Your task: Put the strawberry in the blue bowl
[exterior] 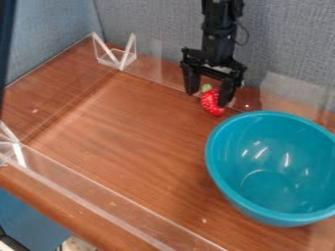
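At the far left, well across the counter (118, 127) from the bowl (272, 169), a dark blurred shape (7, 39) runs along the edge of the view; it is too indistinct to name. Below it, also far to the left of the bowl, clear plastic (12, 149) stands up at the counter's near edge, and a low transparent strip (112, 205) slants from there towards the near side of the bowl. Beyond these, up and left of the bowl by the back corner, is a small white-edged frame (116, 53), roughly zigzag in outline, with blue-grey walls (144, 22) behind it.

Next, behind the bowl and to its left, the black arm (220, 25) comes down from above. Its claw (213, 95) is open, with the two fingers spread apart and pointing down. The strawberry (213, 103) is on the counter just left of the bowl's far rim, between the claw's fingertips or slightly in front of them; the view is too coarse to settle which, or whether they touch it. It is bright red, with a bit of green at its upper left.

On the right sits the bowl itself, upright, round and glossy teal-blue, with pale glints on its inside and its right side cut off by the view. Behind it, clear plastic (295, 88) stands before the grey wall.
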Motion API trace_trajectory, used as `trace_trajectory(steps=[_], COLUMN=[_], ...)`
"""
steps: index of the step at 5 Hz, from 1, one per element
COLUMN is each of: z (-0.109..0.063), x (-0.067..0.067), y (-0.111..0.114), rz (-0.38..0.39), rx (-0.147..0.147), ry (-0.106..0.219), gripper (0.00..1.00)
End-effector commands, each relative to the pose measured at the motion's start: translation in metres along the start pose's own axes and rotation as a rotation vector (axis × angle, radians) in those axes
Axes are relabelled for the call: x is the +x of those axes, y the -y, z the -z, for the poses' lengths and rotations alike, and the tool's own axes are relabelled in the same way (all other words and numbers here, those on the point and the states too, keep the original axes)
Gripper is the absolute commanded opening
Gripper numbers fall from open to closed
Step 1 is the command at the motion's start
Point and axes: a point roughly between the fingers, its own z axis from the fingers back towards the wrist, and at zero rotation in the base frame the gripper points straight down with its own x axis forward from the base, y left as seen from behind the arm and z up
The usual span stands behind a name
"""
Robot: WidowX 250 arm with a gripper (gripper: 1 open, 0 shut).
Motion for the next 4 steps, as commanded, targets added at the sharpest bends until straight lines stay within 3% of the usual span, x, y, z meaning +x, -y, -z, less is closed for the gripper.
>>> trace_trajectory(steps=[1, 2, 4], z=[-0.023, -0.023, 0.012], x=[0.008, 0.007, -0.004], y=[-0.009, -0.012, 0.014], rz=[-0.019, -0.034, 0.085], rx=[0.012, 0.009, 0.005], ry=[0.074, 0.076, 0.084], gripper=[1.00, 0.00, 0.00])
